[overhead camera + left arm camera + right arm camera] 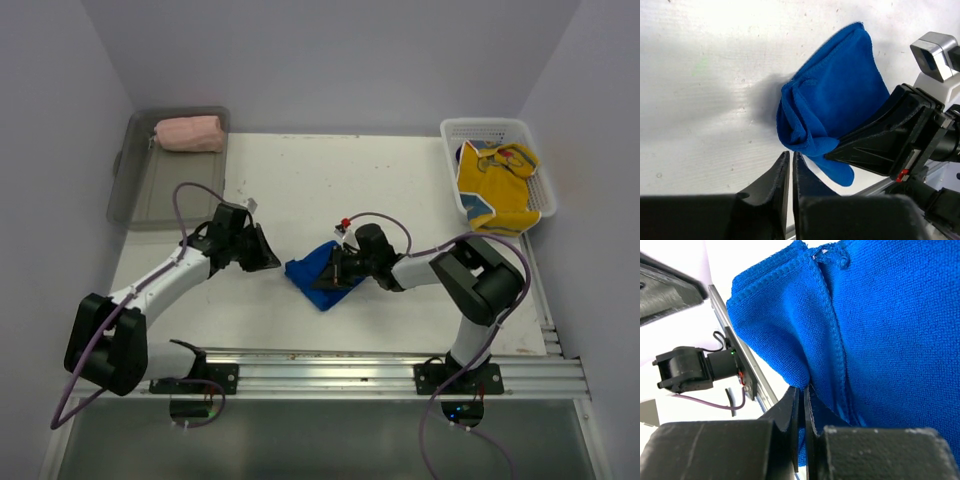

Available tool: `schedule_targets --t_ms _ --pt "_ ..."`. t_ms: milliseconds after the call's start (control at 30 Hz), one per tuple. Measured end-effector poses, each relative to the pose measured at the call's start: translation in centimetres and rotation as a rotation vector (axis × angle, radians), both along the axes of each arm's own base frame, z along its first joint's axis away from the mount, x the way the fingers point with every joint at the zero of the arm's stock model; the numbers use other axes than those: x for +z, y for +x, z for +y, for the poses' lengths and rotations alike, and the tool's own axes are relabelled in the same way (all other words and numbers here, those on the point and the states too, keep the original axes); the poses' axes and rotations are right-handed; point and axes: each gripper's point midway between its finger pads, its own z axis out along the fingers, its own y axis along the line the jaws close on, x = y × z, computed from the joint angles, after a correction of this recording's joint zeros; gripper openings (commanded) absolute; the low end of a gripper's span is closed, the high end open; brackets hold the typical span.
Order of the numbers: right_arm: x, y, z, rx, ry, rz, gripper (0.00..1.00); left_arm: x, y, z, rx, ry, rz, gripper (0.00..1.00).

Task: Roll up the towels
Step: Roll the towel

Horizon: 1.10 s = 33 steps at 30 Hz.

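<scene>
Black fingers (pixel 786 409) of the right gripper (pixel 801 390) fill the bottom of the right wrist view. They are pressed almost together, pinching a stitched fold of the blue towel (pixel 880 325). The cloth spreads up and away from the fingertips in soft, bunched layers.

In the left wrist view, the left gripper (pixel 790 156) has its two fingers closed to a thin slit with nothing between them. Its tips sit just short of the towel's lower edge. The towel is gathered into loose folds there, and the right gripper's fingers clamp it from the right.

From above, the blue towel lies crumpled on the white table (pixel 330 180), near the middle and toward the front, between the two grippers. The left gripper is just beside its left corner, not touching it.

Farther out, a rolled pink towel (pixel 188 133) rests at the back of a grey tray (pixel 140 195) at the far left corner. A white basket (pixel 482 124) at the far right holds a yellow cloth (pixel 497 185).
</scene>
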Motion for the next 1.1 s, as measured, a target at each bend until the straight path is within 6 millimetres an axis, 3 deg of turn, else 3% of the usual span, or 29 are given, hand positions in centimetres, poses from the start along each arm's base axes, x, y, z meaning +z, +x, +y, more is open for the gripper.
schedule_targets --t_ms 33,167,433,567,800,1100 --pt "-0.1 0.0 0.0 -0.002 0.0 0.005 0.0 0.3 0.1 0.1 0.002 0.002 -0.015 0.0" --pt "-0.2 0.0 0.0 -0.009 0.003 0.015 0.0 1.0 0.2 -0.4 -0.02 0.001 -0.058 0.0" --pt "-0.5 0.2 -0.6 -0.032 0.002 0.032 0.0 0.2 -2.4 -4.9 -0.271 -0.099 -0.028 0.0" --pt "-0.5 0.3 -0.6 -0.034 0.001 0.032 0.0 -0.1 -2.8 -5.8 -0.328 -0.141 -0.012 0.0" --pt "-0.6 0.3 -0.7 -0.036 0.001 0.032 0.0 -1.6 -1.6 -6.2 -0.349 -0.114 0.0 0.0" --pt "-1.5 0.2 -1.3 -0.059 -0.025 0.036 0.0 -5.3 0.4 -6.9 -0.355 -0.074 0.045 0.0"
